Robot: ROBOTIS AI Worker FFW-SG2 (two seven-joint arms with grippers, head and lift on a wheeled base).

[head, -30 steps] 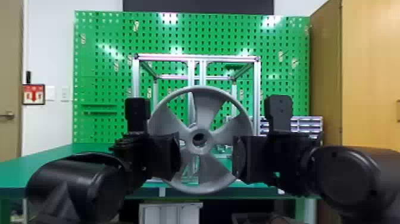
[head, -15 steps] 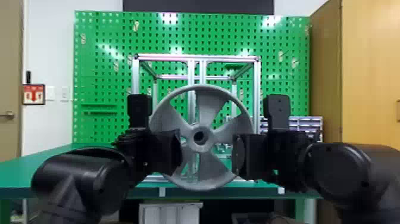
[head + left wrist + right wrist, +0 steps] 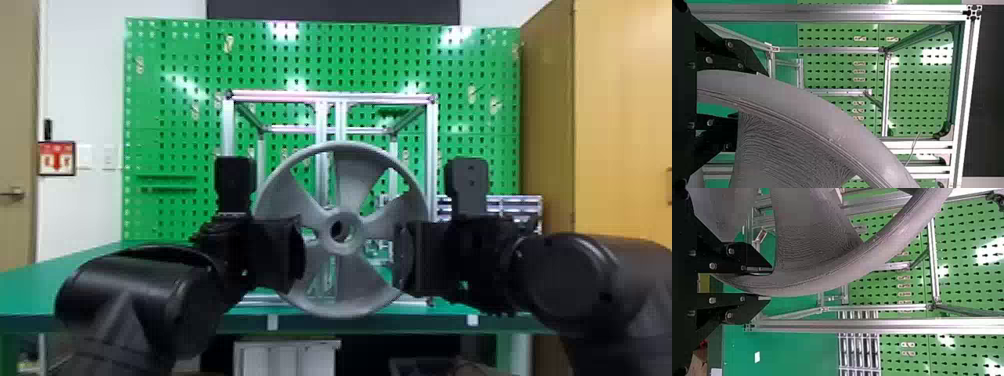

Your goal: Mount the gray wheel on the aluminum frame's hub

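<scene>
Upright between both arms, the gray wheel (image 3: 353,280) faces the head camera, its center hole in the middle. At its left rim is my left gripper (image 3: 300,250); my right gripper (image 3: 402,257) is at the right rim. Behind the wheel stands the aluminum frame (image 3: 330,97); its hub is visible. In the left wrist view the fingers of my left gripper (image 3: 738,98) stand either side of the rim of the wheel (image 3: 801,105). In the right wrist view my right gripper (image 3: 764,284) is shut on the rim of the wheel (image 3: 809,282).
The frame stands on a green table (image 3: 40,285) before a green pegboard (image 3: 175,130). A rack of small drawers (image 3: 515,202) is at the back right, beside a wooden cabinet (image 3: 620,125). A white drawer unit (image 3: 285,355) stands under the table.
Both arms and the wheel between them have moved a little, and the left arm has shifted slightly to the right. Both grippers have stayed at the rim.
</scene>
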